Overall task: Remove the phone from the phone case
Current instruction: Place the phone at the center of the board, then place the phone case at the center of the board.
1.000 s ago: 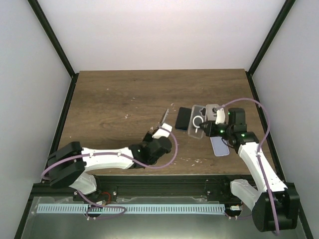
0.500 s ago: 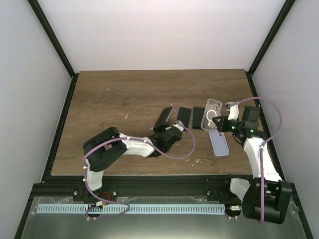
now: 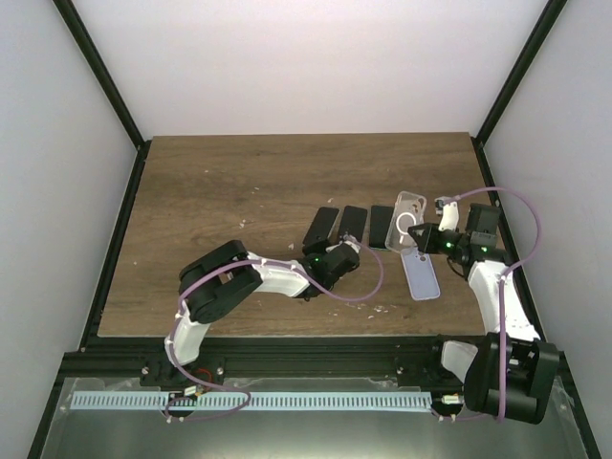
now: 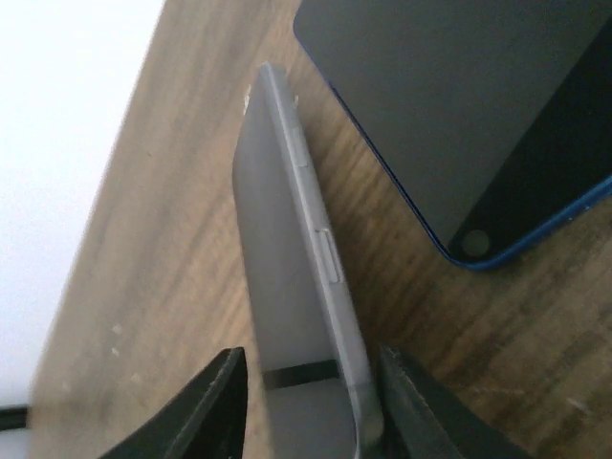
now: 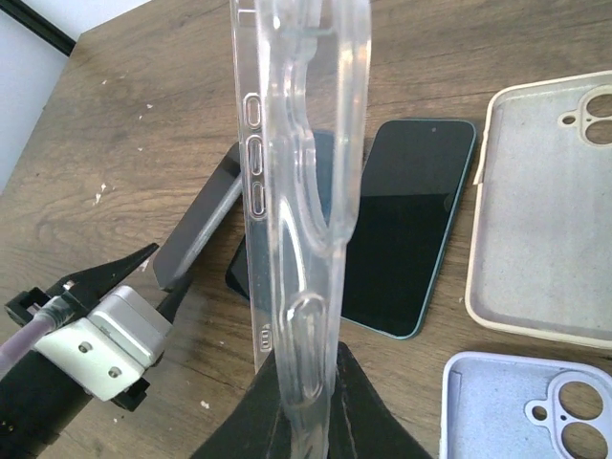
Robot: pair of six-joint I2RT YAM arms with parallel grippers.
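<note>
- The left gripper (image 4: 311,368) has brought the phone (image 3: 320,227) down from the upright hold it had a second ago. The phone is now on the table (image 3: 210,191), at the left end of a row with two other dark phones (image 3: 353,225).
- Its jaws, pinched tight until a moment ago, have just started to part. They stand a little way open on either side of the phone's near end. The wrist view does not settle whether one pad still touches it.
- In that view the phone looks tipped on its long edge, just beside a blue-edged phone (image 4: 459,115).
- The right gripper (image 5: 308,421) has lifted the clear case (image 5: 296,191) off the table. It holds the case upright, clamped by its lower end and well apart from the phone.
- The case reads as see-through and empty, so the separation looks done. What seems left is for the left arm to let go fully and back off without knocking the neighbouring phone.
</note>
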